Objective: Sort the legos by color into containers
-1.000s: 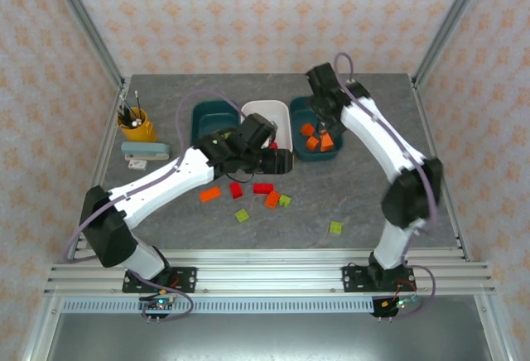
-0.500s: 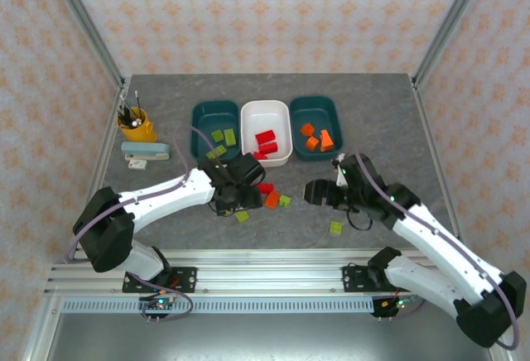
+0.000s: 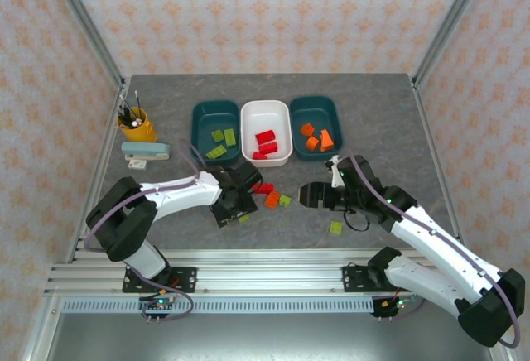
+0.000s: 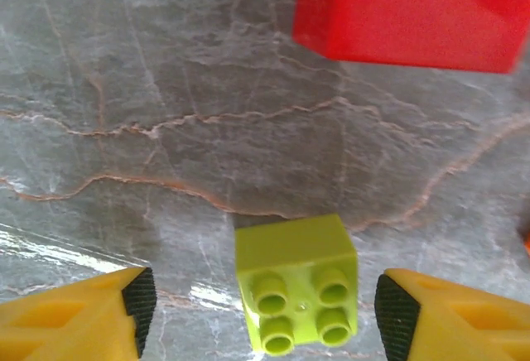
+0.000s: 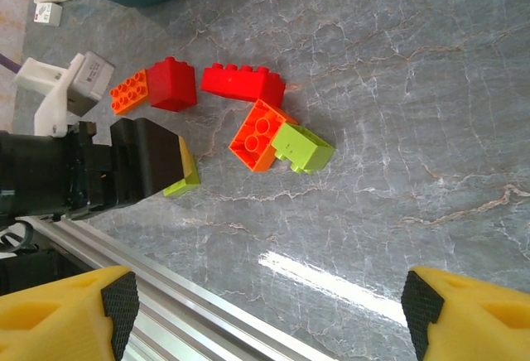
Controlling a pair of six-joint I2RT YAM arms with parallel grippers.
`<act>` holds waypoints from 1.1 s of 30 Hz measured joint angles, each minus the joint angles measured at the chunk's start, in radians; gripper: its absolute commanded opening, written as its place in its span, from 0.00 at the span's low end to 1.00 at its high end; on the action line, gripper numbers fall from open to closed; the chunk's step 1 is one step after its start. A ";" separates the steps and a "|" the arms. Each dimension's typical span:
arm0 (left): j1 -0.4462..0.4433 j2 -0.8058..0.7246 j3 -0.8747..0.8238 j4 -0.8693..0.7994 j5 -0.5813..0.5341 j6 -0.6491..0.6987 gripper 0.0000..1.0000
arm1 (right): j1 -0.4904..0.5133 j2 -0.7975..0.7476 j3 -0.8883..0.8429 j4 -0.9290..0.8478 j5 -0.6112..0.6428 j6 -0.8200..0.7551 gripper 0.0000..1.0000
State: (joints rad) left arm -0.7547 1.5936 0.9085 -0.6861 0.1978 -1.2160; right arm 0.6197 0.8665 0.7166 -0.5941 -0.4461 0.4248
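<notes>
Tabletop (image 4: 166, 113) — lime brick (image 4: 296, 282); left tool (image 4: 267, 315)

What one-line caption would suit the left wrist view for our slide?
Open jaws flank a green lego on the grey table, a red lego beyond.

Crowded at centre, open table (image 3: 397, 129) toward 3 o'clock
A lime green brick (image 4: 296, 282) sits between the left gripper's (image 4: 265, 311) spread fingers, with a red brick (image 4: 410, 13) close at 1 o'clock. Bare table lies under the right gripper (image 5: 265, 303); the left arm (image 5: 58, 179) blocks 9 o'clock.
</notes>
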 measured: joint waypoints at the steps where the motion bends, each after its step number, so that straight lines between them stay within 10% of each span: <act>1: 0.003 0.006 0.000 0.007 0.003 -0.004 0.62 | 0.000 0.001 0.001 0.002 0.000 0.000 0.84; 13: 0.005 0.039 0.005 0.050 0.008 -0.006 0.30 | 0.000 0.045 0.002 0.013 0.000 0.005 0.84; 20: 0.024 0.026 0.080 -0.027 -0.027 0.062 0.29 | 0.000 0.053 0.020 0.028 -0.005 0.005 0.84; 33: 0.405 0.089 0.557 -0.227 -0.158 0.424 0.27 | 0.021 0.306 0.267 0.256 -0.018 0.046 0.84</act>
State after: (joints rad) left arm -0.3496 1.6825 1.4658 -0.9127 0.0402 -0.7918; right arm 0.6411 1.1728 0.9840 -0.3382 -0.4641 0.4706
